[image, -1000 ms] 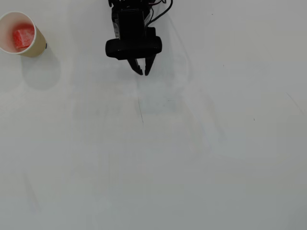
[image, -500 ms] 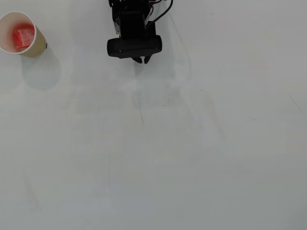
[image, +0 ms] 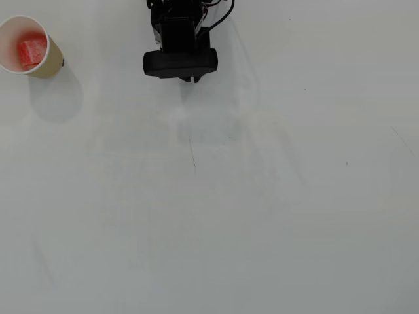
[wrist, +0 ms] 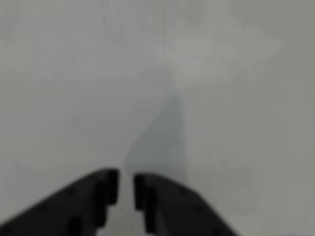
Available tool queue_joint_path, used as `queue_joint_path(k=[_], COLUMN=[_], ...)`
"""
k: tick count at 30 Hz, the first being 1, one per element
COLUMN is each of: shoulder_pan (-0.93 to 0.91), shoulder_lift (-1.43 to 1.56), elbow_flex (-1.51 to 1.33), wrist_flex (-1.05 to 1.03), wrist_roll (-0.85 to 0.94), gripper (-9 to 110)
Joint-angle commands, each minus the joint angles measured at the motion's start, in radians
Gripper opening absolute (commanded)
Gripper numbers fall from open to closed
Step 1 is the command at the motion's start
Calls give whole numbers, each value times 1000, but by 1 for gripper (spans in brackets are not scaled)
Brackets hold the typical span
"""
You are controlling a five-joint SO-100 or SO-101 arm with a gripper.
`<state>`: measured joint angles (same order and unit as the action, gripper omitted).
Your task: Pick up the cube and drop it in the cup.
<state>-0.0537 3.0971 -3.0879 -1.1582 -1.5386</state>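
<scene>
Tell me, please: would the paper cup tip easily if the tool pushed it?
Probably yes. The cup looks like thin paper, so likely light. Only the small cube lies inside, adding little weight. It stands upright on a smooth white table, so a low push might instead slide it.

Overhead view: looking straight down from high above white table (image: 262,216); arm (image: 180,46) at top edge, cup (image: 29,46) in top-left corner. Wrist view: mounted behind gripper (wrist: 126,184), looking forward along black fingers (wrist: 93,201) from bottom edge, close to surface, blurred. Shared: bare table (wrist: 74,88) patch just ahead of arm.
</scene>
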Motion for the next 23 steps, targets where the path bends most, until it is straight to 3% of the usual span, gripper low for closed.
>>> queue_joint_path(k=[1, 23], shoulder_pan=[0, -21], shoulder_lift=[37, 37], elbow_flex=[-34, -34], wrist_flex=[-2, -2], wrist_roll=[8, 8], gripper=[0, 0])
